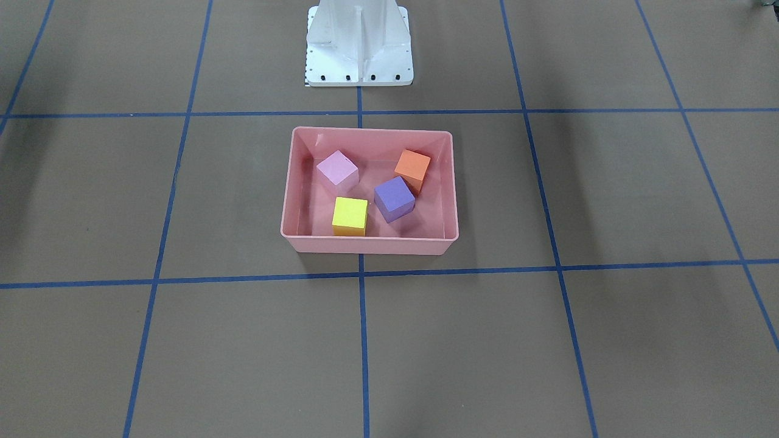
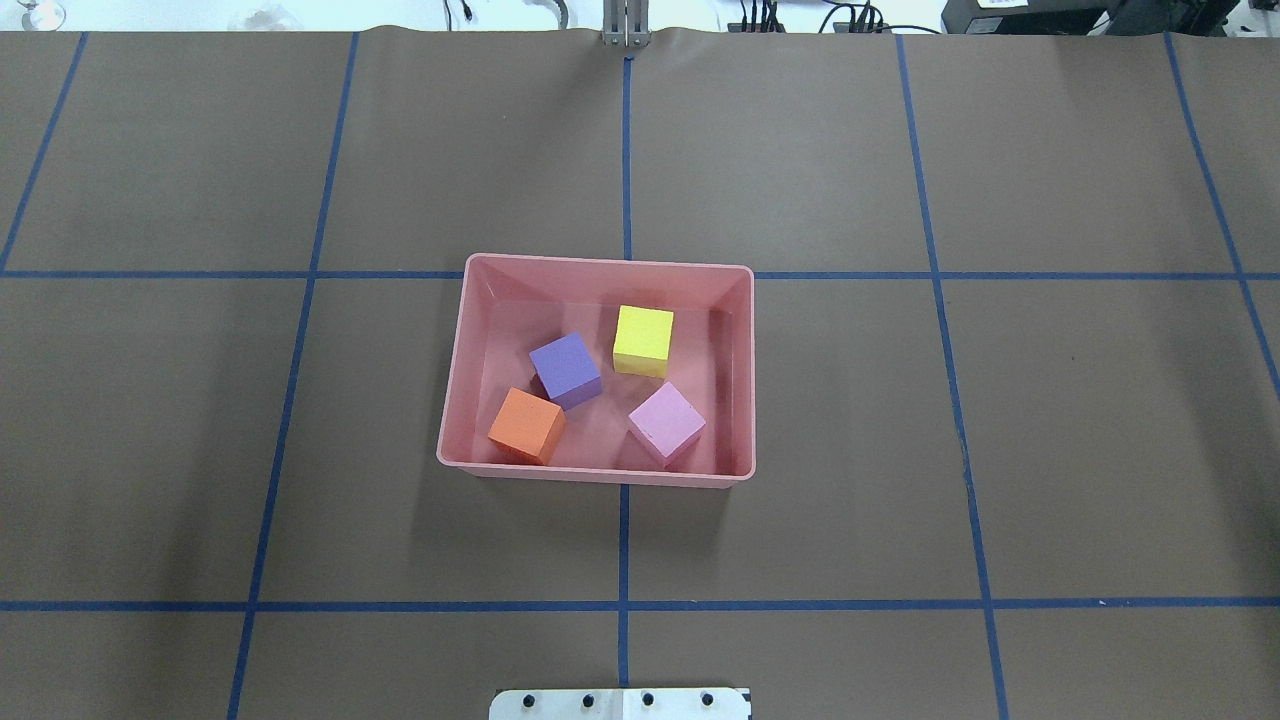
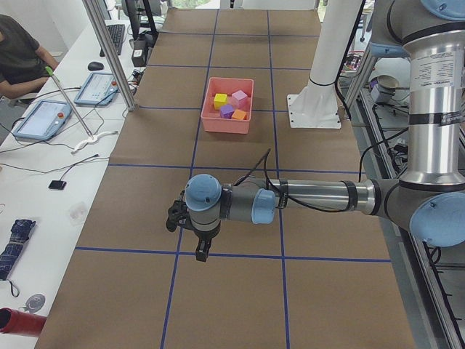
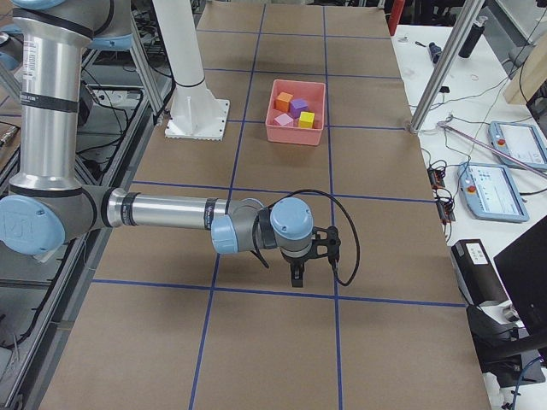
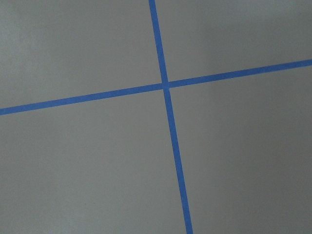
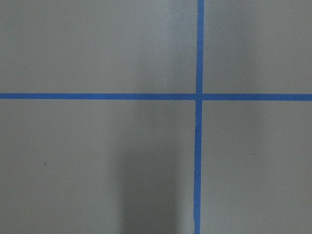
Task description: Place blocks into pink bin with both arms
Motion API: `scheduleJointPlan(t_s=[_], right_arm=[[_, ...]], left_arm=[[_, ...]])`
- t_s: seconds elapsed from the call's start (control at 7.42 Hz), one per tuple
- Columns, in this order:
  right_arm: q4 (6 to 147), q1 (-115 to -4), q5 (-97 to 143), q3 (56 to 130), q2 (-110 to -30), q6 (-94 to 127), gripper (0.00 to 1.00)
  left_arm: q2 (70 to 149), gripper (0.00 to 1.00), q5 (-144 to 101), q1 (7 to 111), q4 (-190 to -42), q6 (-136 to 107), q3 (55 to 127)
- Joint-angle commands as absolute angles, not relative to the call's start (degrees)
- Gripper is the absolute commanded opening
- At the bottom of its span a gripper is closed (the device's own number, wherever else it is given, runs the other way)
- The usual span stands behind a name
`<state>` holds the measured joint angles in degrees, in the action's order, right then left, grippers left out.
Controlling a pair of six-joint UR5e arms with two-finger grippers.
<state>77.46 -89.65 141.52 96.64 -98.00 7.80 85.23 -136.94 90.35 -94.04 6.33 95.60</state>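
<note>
The pink bin (image 2: 600, 263) sits mid-table, and all four blocks lie inside it. In the overhead view these are the yellow block (image 2: 642, 338), purple block (image 2: 565, 368), orange block (image 2: 526, 425) and light pink block (image 2: 666, 422). None of them touches a gripper. My left gripper (image 3: 200, 251) shows only in the exterior left view, hanging well above the table far from the bin (image 3: 225, 125). My right gripper (image 4: 297, 278) shows only in the exterior right view, equally far from the bin (image 4: 295, 137). Whether either is open or shut I cannot tell. Both wrist views show only bare table.
Blue tape lines (image 2: 624, 150) grid the brown table. The white pedestal base (image 1: 359, 45) stands just behind the bin. Past the table's far edge a metal post (image 3: 109, 51) stands by a desk with tablets (image 3: 43, 116), where a person (image 3: 16, 51) sits.
</note>
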Motion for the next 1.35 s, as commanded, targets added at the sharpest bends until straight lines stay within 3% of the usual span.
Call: scheduleJointPlan(t_s=[0.0, 1.21], right_arm=[[77.4, -89.6, 141.0, 96.1, -98.1, 7.8, 0.99], [77.5, -88.8, 141.1, 96.1, -97.4, 7.7, 0.99]], left_arm=[[85.3, 1.0, -137.0, 90.4, -94.0, 6.3, 95.9], [85.3, 1.0, -139.9, 90.4, -94.0, 6.3, 95.5]])
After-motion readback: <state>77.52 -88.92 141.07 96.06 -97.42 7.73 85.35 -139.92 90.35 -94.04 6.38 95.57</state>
